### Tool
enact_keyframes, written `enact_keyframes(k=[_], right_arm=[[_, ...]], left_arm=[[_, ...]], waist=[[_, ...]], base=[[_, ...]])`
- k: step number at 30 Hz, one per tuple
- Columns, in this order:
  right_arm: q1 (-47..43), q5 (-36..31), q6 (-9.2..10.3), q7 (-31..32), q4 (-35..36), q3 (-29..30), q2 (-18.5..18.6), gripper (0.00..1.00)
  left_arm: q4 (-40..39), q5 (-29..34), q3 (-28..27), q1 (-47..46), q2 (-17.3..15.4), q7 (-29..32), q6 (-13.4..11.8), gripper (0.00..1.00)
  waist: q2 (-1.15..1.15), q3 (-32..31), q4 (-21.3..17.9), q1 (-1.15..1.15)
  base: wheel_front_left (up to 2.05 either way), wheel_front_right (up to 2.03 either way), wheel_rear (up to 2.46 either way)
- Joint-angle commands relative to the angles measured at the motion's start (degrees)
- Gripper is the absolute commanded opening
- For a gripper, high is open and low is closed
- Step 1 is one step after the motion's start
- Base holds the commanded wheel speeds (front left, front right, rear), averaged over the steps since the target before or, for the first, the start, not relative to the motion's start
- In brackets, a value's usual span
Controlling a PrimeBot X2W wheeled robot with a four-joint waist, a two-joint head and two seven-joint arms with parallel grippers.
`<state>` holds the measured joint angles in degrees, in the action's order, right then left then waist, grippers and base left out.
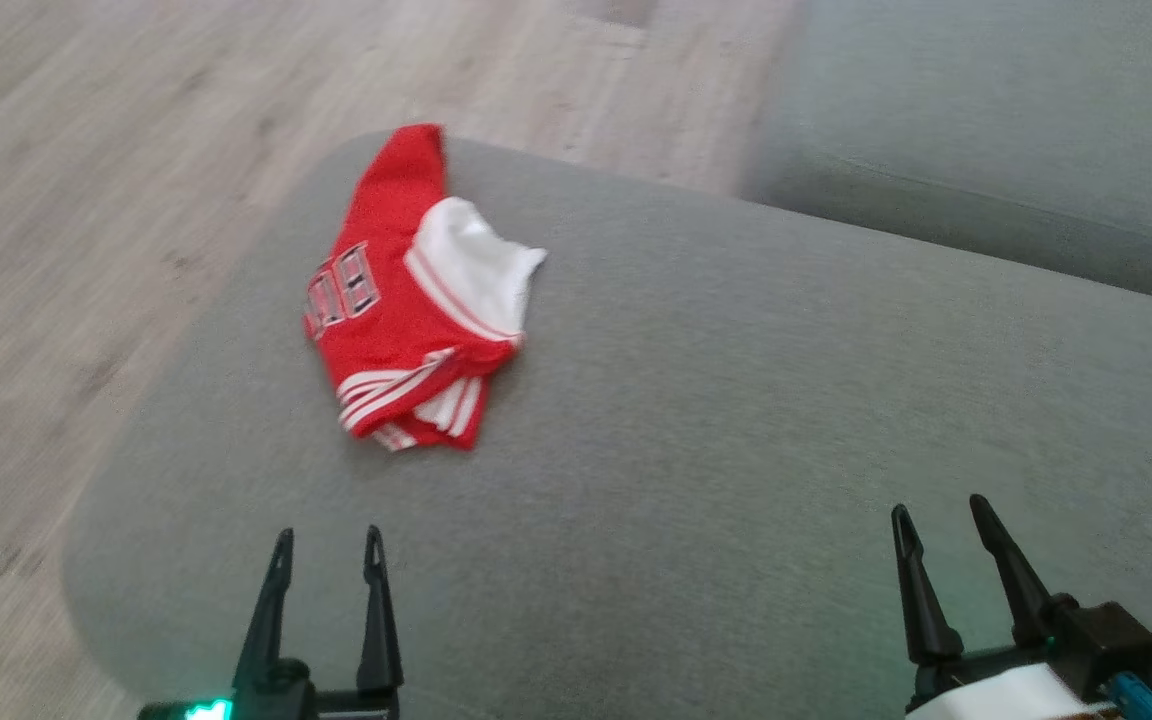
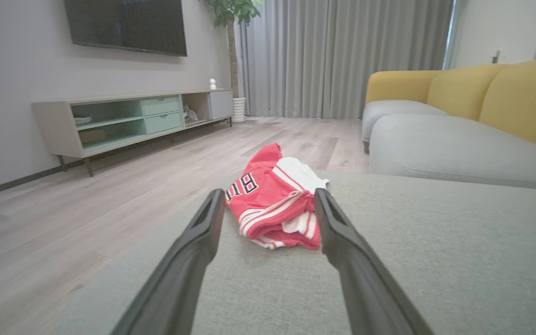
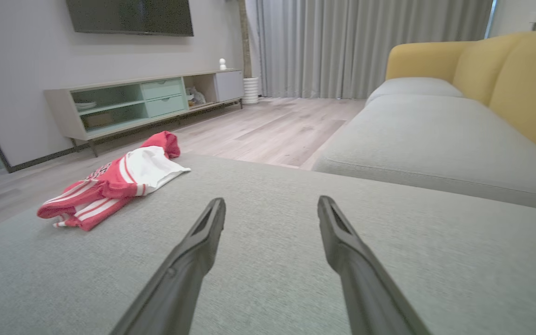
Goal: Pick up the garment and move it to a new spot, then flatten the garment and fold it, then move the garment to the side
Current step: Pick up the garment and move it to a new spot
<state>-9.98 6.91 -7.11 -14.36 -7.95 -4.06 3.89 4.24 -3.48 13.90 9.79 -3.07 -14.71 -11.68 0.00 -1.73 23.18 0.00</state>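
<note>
Two pincers and one garment on your list. Item one: left pincer [image 1: 328, 540]; fingers spread wide, nothing between them; it sits at the near edge of the grey cushion [image 1: 736, 420]. Item two: right pincer [image 1: 938, 510]; likewise released and empty, well apart from the left one, over the same cushion. Item three: garment [image 1: 401, 310]; red with white stripes, a white panel and dark lettering, crumpled in a heap; it lies on the cushion straight ahead of your left pincer, beyond its fingertips and not touching them; from your right pincer it lies ahead and well off to the left; one red end reaches the cushion's far edge. Item four: wooden floor [image 1: 86, 200], left of and beyond the left pincer. Item five: sofa [image 1: 986, 130], grey seat with yellow back, ahead of the right pincer. Item six: television [image 2: 126, 25], low cabinet [image 2: 123, 118], plant [image 2: 231, 14] and grey curtain [image 2: 342, 56], far beyond both pincers.
</note>
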Motion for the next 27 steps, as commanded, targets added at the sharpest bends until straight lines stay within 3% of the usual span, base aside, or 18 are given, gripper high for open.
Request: enact_keyframes(k=[1, 8, 16, 21, 24, 26, 27], right_arm=[[2.75, -0.22, -0.37, -0.63, 1.61, -1.41, 0.59, 1.0], [3.64, -0.67, -0.37, -0.63, 1.9, -1.36, 2.32, 1.0], [8.66, -1.92, -0.37, -0.63, 4.69, -1.96, 11.52, 1.0], [11.67, -1.98, -0.37, -0.63, 6.57, -1.6, 16.88, 1.0], [12.9, -1.89, -0.37, -0.63, 7.52, -1.24, 18.42, 1.0], [13.42, -1.87, -0.37, -0.63, 8.04, -1.1, 18.91, 1.0], [13.42, -1.87, -0.37, -0.63, 8.04, -1.1, 18.91, 1.0]], left_arm=[[-2.1, 0.26, -2.22, -2.49, 0.19, -0.29, -0.37, 1.0], [-3.17, 0.98, -4.47, -6.0, 0.01, -0.29, 0.45, 1.0], [-3.79, 1.0, -8.87, -22.26, -0.39, -0.29, 1.58, 1.0], [6.37, -1.36, -10.96, -32.88, -0.34, -0.29, 3.04, 1.0], [17.14, -4.41, -12.29, -38.21, -0.1, 0.52, 2.11, 1.0], [24.74, -7.66, -12.55, -41.67, 0.05, 4.65, 2.2, 1.0], [24.74, -7.66, -12.55, -41.67, 0.05, 4.65, 2.2, 1.0]], waist=[[0.0, 1.4, 3.22, 0.0], [0.0, 5.49, 3.95, 0.0], [0.0, 21.17, -0.09, 0.0], [0.0, 29.28, -2.52, 0.0], [0.0, 32.06, -3.67, 0.0], [0.0, 33.13, -4.19, 0.0], [0.0, 33.13, -4.19, 0.0]], base=[[0.0, 0.0, 0.0], [0.0, 0.0, 0.0], [0.0, 0.0, 0.0], [0.0, 0.0, 0.0], [0.0, 0.0, 0.0], [0.0, 0.0, 0.0], [0.0, 0.0, 0.0]])
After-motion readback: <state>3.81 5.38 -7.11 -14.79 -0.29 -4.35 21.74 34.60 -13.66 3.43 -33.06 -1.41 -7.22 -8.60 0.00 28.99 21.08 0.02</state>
